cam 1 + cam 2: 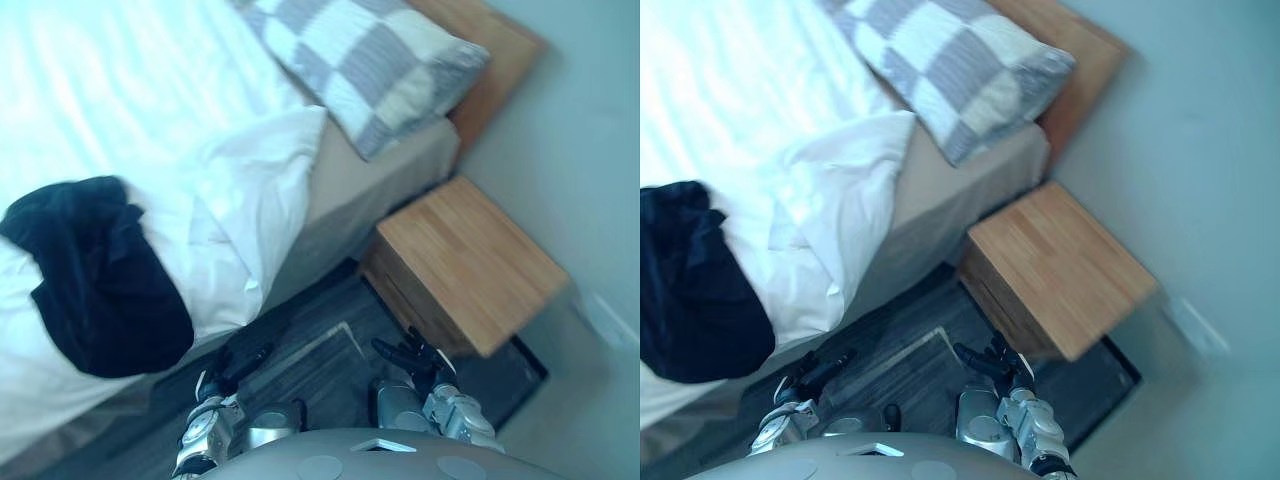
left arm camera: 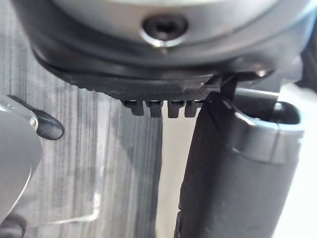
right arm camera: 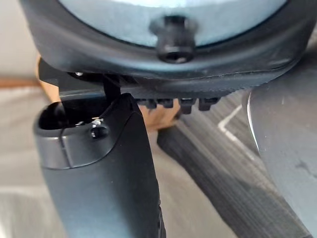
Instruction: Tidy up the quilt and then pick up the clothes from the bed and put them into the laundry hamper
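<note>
Dark clothes (image 1: 95,275) lay on the rumpled white quilt (image 1: 240,190).
A checked pillow (image 1: 370,60) and wooden nightstand (image 1: 470,260) stood past them; the left robot hand (image 1: 240,362) and right robot hand (image 1: 410,357) hung above the floor (image 1: 320,355) beside the bed (image 1: 340,200), fingers seemingly loose, holding nothing.

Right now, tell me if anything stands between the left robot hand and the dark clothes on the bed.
Nothing visible does. The dark clothes lie uncovered on the white quilt near its hanging edge; the left robot hand hangs low beside that edge.
</note>
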